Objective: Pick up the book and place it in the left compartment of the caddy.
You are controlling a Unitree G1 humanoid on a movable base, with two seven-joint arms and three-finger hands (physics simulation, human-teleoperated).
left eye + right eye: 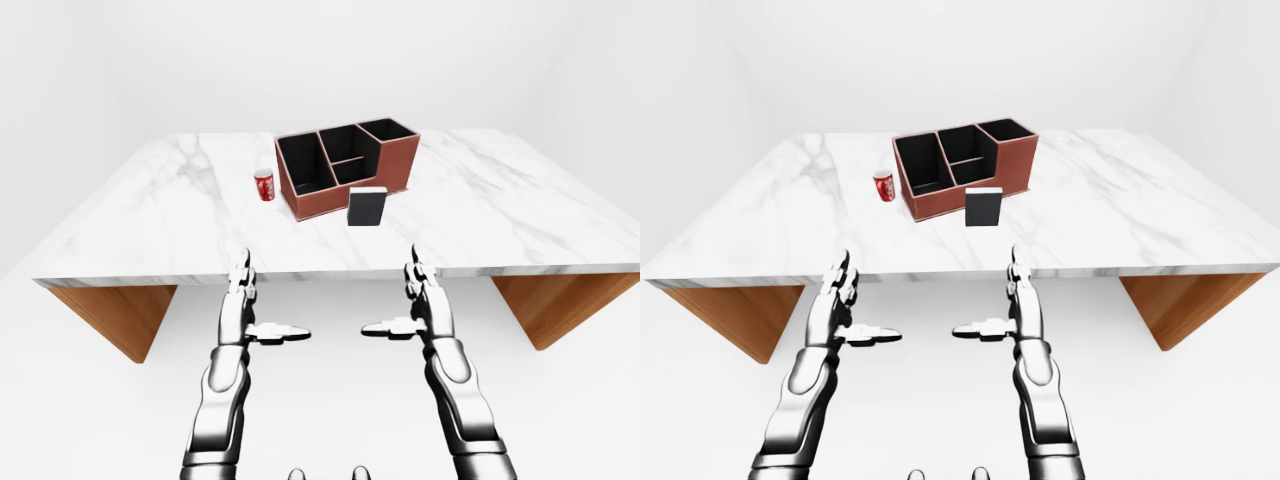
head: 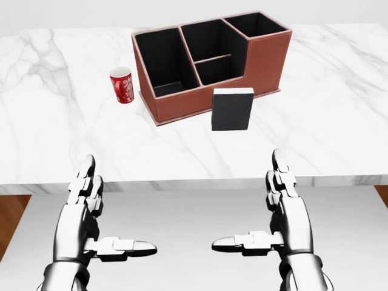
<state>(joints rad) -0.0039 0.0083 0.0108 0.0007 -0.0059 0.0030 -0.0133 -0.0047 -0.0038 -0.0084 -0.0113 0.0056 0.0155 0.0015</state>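
The book (image 2: 232, 109) stood upright, hiding part of the caddy's (image 2: 267, 60) low wall. Left hand (image 2: 91, 209) and right hand (image 2: 276, 206) hovered with fingers spread, below the surface (image 2: 339, 121); forearms cut off.

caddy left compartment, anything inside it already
Nothing shows inside the left compartment of the caddy: only dark walls and some floor. Its near wall hides the lowest part. The book stands upright on the table outside it.

table (image 2: 339, 91) edges cropped, cup (image 2: 122, 84) label unreadable
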